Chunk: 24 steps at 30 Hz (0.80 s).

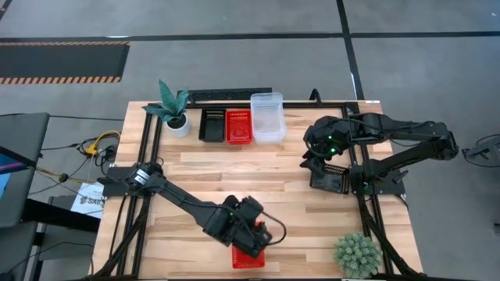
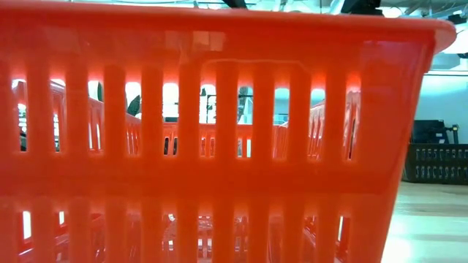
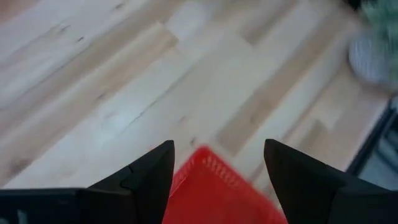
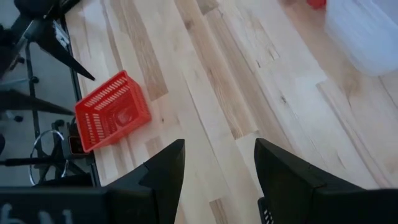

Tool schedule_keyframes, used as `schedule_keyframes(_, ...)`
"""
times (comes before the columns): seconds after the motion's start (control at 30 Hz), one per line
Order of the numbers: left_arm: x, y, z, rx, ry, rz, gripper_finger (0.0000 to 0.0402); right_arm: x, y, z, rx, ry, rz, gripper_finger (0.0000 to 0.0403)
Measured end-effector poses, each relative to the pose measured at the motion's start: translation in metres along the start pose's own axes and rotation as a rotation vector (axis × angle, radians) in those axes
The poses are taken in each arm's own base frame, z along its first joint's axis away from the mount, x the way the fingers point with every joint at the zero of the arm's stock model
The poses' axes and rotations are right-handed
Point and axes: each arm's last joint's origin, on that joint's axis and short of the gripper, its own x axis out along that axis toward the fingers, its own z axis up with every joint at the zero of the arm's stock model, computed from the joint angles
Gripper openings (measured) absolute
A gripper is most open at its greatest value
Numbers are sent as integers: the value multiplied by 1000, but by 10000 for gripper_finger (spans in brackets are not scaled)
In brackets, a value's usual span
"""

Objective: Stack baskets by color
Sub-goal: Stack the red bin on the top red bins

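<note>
A red mesh basket [image 1: 248, 257] stands on its bottom at the table's near edge; it fills the low view [image 2: 219, 146] and shows apart from any gripper in the right wrist view [image 4: 112, 112]. My left gripper [image 1: 251, 234] hovers open just above it, and one corner of the basket [image 3: 211, 186] shows between the fingers, below their tips. At the far edge a black basket [image 1: 209, 125], a red one [image 1: 238, 126] and a clear one [image 1: 267, 117] stand side by side. My right gripper [image 4: 217, 155] hangs open over bare wood at the right. A black mesh basket [image 1: 328, 178] lies partly hidden under that arm.
A leafy potted plant [image 1: 173, 109] stands at the far left beside the row of baskets. A round green plant [image 1: 357, 254] stands at the near right corner. Bare wood [image 1: 234, 172] stretches across the table's middle between the two arms.
</note>
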Motion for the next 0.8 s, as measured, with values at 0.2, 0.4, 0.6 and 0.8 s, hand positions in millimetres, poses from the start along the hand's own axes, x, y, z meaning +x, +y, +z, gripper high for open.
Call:
schedule_keyframes(0.2,13,3,6,-169,20,35,235,-1,-5,2,30,-3,-21,214)
schedule_keyframes(0.4,37,14,2,-145,120,164,235,-1,-7,2,43,-6,-26,214)
schedule_keyframes(0.6,61,12,-8,18,200,185,235,-1,-5,1,45,6,-22,214)
schedule_keyframes(0.8,58,6,-13,257,228,110,235,-2,-4,0,44,6,-18,214)
